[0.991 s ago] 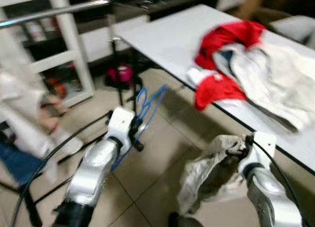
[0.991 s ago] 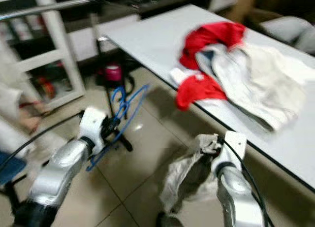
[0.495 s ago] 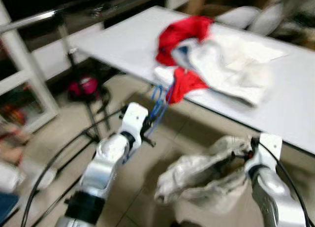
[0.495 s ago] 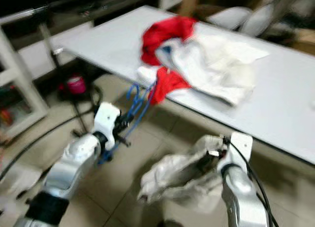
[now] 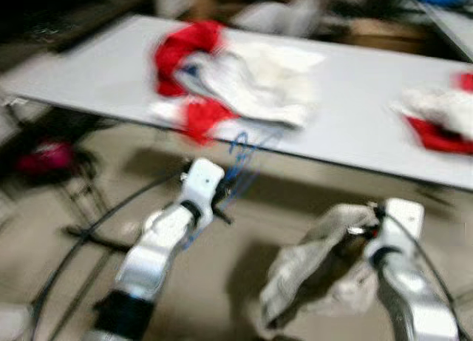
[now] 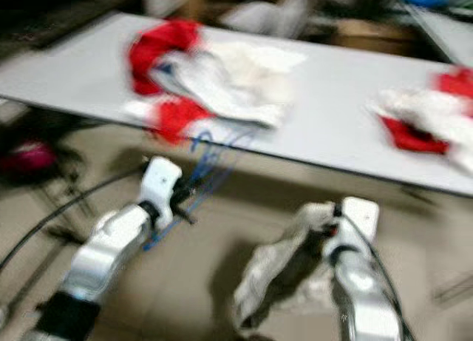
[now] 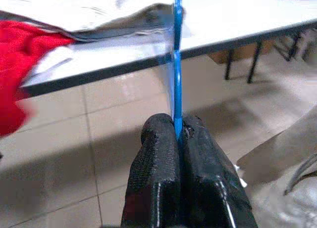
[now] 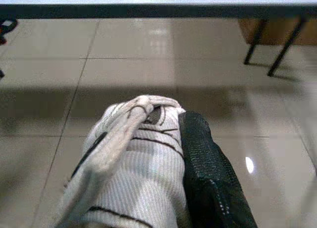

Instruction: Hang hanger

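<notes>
Pinching blue hanger (image 7: pixel 177 60) in my left gripper (image 7: pixel 177 134); right gripper (image 8: pixel 171 120) clamps pale garment (image 5: pixel 318 271), table (image 5: pixel 355 112) ahead.

Table edge (image 5: pixel 347 162) runs straight across ahead of both grippers, blocking forward travel at that height. Left gripper (image 7: pixel 177 134) is clamped on the blue hanger (image 7: pixel 177 50), whose top reaches the edge just beside the red and white clothes pile (image 5: pixel 229 78) overhanging it. Right gripper (image 8: pixel 168 120) is closed on a pale garment (image 5: pixel 314 263) drooping below it. Open tile floor (image 8: pixel 148 55) under the table; thin dark table legs (image 8: pixel 277 42) ahead of the right gripper.
</notes>
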